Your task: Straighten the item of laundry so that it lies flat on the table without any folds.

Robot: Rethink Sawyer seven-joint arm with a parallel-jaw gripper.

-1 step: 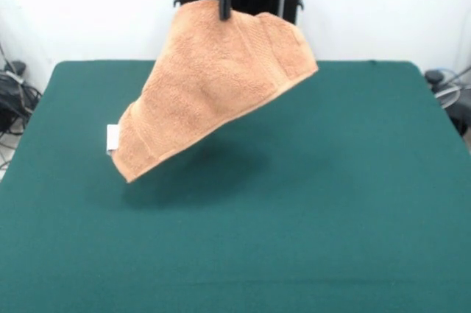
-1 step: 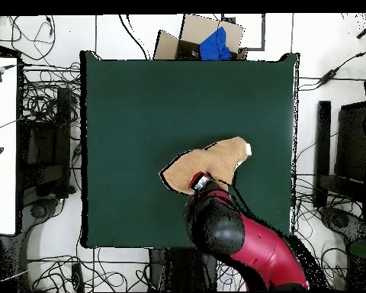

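Green felt covers the big rectangular table [image 1: 353, 217], which spreads wide below and all round the claw. We see the small orange-tan terry cloth towel [image 1: 210, 88] hanging from the claw [image 1: 221, 9], lifted clear of the felt w/ its shadow underneath; overhead it sits just ahead of the red and black arm [image 2: 243, 240], nr the robot's side of the table.

Claw is clenched on the towel's top edge, pinching a bit of hem.

Handling, as we judge it: light, soft, floppy, no stiffness, so it drapes and creases wherever it isn't held. Terry pile shd grip well, not slippery, not fragile. Best holds are corners or the woven border band.

Long axis runs diagonal in the front view: from the corner up beside the claw down to the lowest corner, well below and to one side. Small white tag peeks out by that low end.
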